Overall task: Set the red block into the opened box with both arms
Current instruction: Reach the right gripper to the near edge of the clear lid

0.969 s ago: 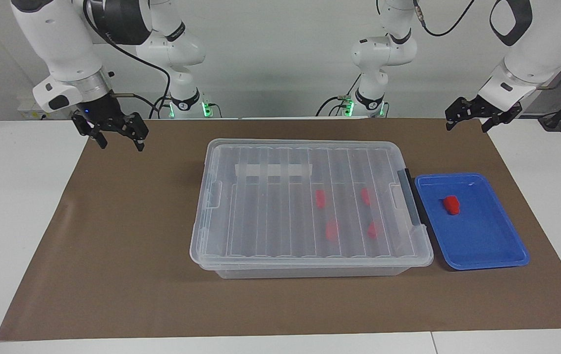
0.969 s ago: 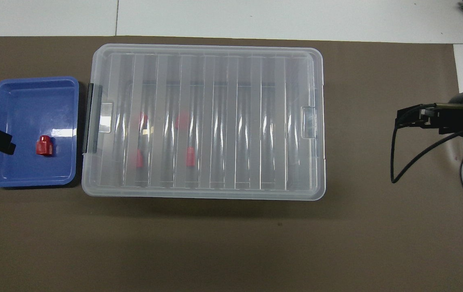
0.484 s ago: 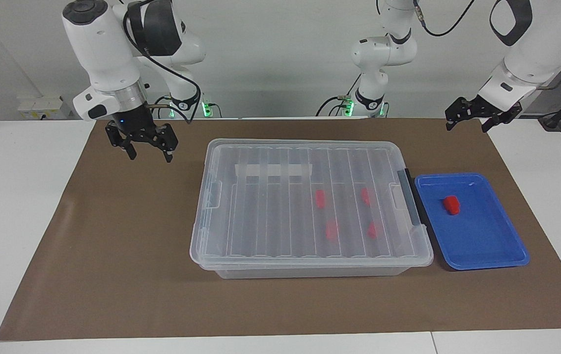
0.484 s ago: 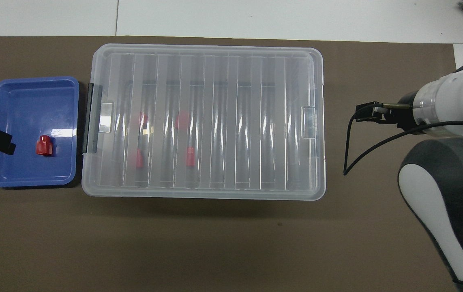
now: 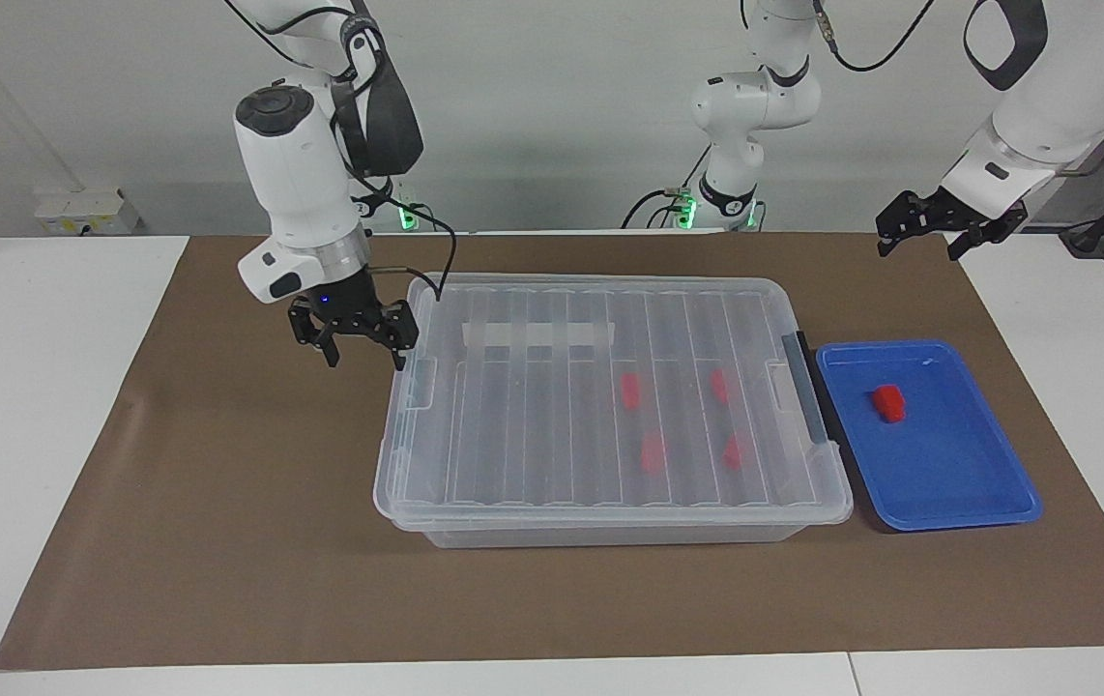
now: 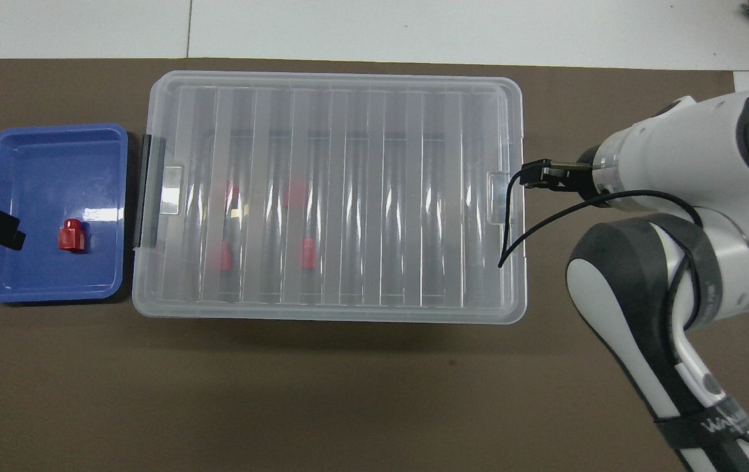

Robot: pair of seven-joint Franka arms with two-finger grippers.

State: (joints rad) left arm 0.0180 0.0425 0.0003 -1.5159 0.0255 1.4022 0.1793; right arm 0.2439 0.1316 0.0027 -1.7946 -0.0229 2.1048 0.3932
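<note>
The right arm [image 5: 305,184] reaches down from its base, wrist vertical, and its gripper [image 5: 355,346] points straight down with fingers spread — nothing between them. The left arm [image 5: 1035,106] waits off to its own side, its gripper [image 5: 929,232] raised, tilted, fingers apart.

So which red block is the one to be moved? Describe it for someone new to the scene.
Find the big clear box mid-table, lid on. Beside its dark-latched end sits a blue tray. The red block lies alone in that tray; four others show through the lid.
</note>
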